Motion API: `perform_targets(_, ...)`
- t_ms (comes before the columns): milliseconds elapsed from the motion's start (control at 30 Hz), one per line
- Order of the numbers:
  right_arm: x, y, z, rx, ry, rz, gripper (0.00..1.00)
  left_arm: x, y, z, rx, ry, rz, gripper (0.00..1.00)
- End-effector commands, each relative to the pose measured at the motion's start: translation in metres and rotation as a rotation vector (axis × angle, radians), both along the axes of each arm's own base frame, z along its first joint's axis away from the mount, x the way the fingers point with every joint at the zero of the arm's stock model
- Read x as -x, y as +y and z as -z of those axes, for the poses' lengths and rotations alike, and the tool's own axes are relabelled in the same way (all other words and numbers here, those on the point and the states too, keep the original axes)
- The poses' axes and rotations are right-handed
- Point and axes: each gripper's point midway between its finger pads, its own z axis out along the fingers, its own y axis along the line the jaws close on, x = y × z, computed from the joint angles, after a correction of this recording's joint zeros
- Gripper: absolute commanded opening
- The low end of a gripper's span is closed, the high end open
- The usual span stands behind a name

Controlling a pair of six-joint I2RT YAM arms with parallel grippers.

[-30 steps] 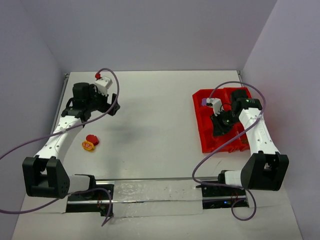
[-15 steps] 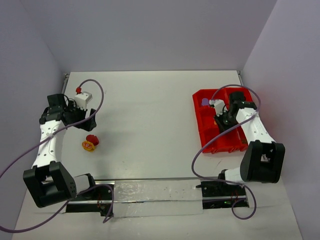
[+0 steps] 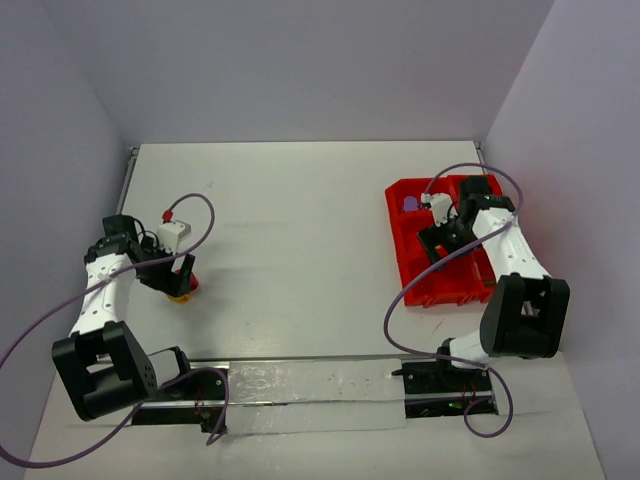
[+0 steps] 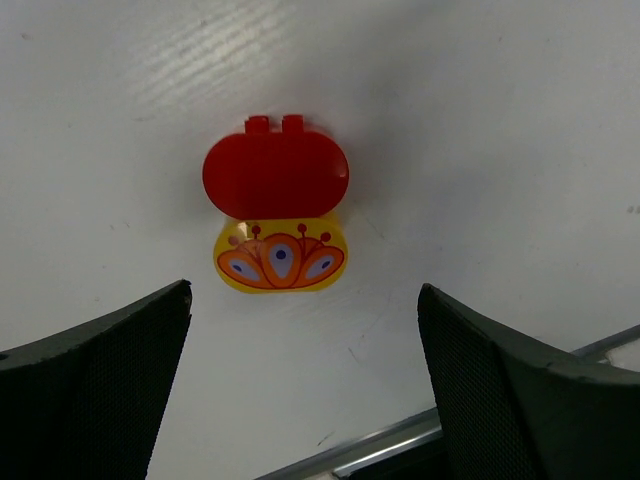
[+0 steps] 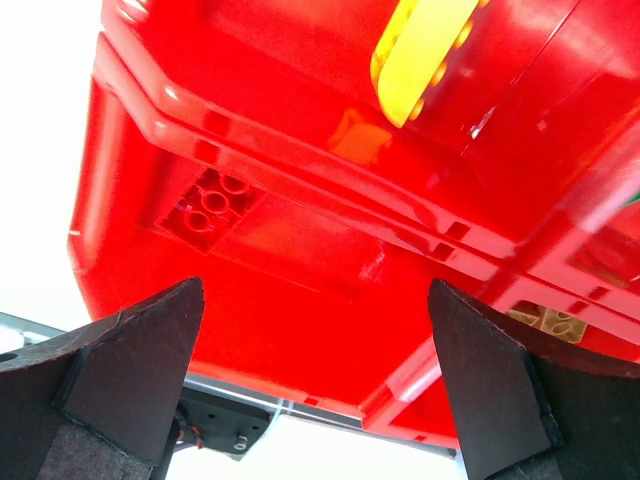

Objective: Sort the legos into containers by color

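A red oval lego (image 4: 275, 180) lies on the white table, touching a yellow-orange lego (image 4: 280, 258) with a printed pattern. My left gripper (image 4: 305, 300) hangs open just above and short of the pair, which shows from above as a small red and yellow spot (image 3: 183, 288) beside the left gripper (image 3: 172, 277). My right gripper (image 5: 315, 300) stands open over the red tray (image 5: 330, 175) of containers, nothing between its fingers. A red brick (image 5: 205, 205) lies in the compartment below it and a yellow piece (image 5: 420, 45) in the one beyond.
The tray (image 3: 410, 285) sits at the right of the table with a purple lego (image 3: 408, 204) in its far left compartment. A tan piece (image 5: 550, 322) shows in another compartment. A metal rail (image 3: 310, 385) runs along the near edge between the arm bases.
My left arm has swung from the far left down to the red and yellow legos. My right gripper has opened over the tray and shifted slightly.
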Motion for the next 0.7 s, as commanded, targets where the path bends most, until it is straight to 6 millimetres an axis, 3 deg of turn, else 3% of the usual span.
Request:
perform_targets(0, -0.018, 0.012, -0.035, -0.069, -0.081, -0.003, 1.00, 0.005, 0.011, 0.009, -0.058, 0.009, -0.028, 0.99)
perform_targets(167, -0.038, 0.038, -0.078, -0.212, -0.192, -0.028, 1.00, -0.003, 0.021, 0.030, -0.085, 0.035, -0.099, 0.99)
perform_targets(233, -0.041, 0.042, -0.083, -0.236, -0.200, -0.024, 1.00, -0.008, 0.020, 0.032, -0.086, 0.024, -0.103, 0.99)
perform_targets(300, -0.055, 0.052, -0.107, -0.299, -0.246, -0.014, 1.00, -0.015, 0.017, 0.040, -0.083, 0.028, -0.100, 0.99)
perform_targets(467, -0.076, 0.058, -0.131, -0.347, -0.279, 0.014, 1.00, -0.027, 0.014, 0.052, -0.096, 0.022, -0.083, 0.95)
perform_targets(667, -0.087, 0.060, -0.144, -0.356, -0.293, 0.013, 1.00, -0.016, 0.010, 0.065, -0.087, 0.075, -0.049, 0.85)
